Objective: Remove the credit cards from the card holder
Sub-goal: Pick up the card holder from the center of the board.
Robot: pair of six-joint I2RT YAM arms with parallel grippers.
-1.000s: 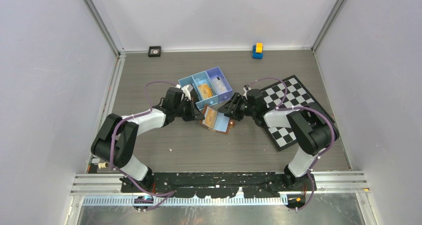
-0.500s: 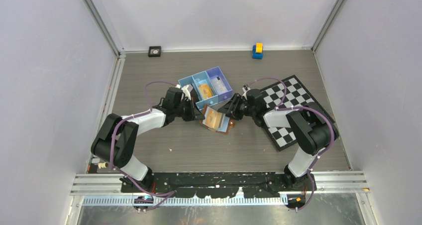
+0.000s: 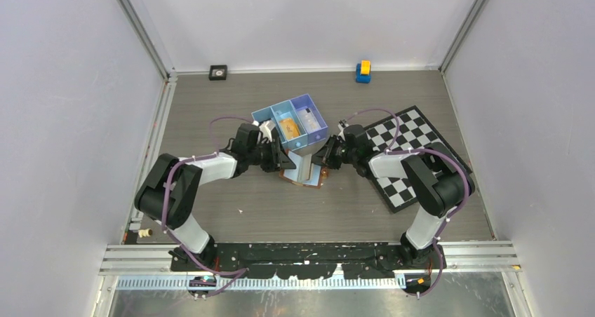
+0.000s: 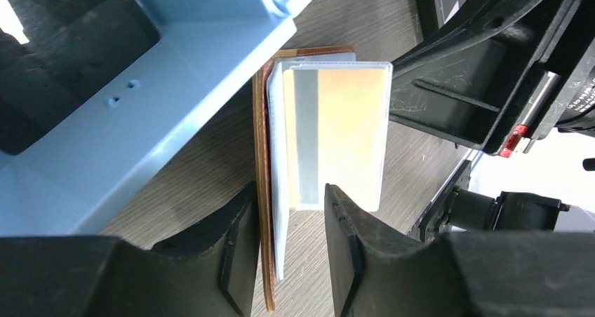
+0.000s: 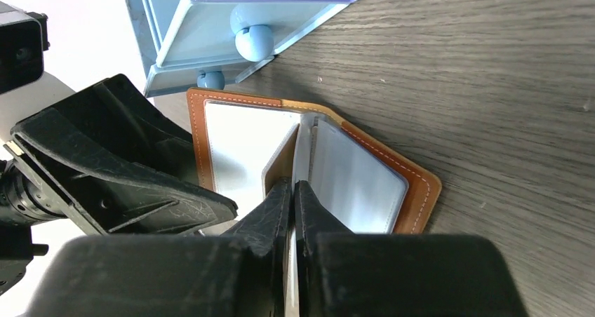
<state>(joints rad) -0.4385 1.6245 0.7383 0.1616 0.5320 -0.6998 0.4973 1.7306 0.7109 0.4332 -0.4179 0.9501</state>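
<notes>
One stitched tan leather card holder (image 5: 419,191), glossy rectangular sleeves (image 5: 354,180).

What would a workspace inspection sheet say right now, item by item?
Surface: grey wood-grain table.
Job's things: card holder open on table, a leaf raised; orange card in middle compartment of blue tray.
Clutter: chequered board, yellow-blue toy, small black square.
Grippers: left gripper open astride card holder edge; right gripper shut on its thin inner leaf.
Cables: purple cables loop along both arms.
Surroundings: pale walls, metal frame.
</notes>
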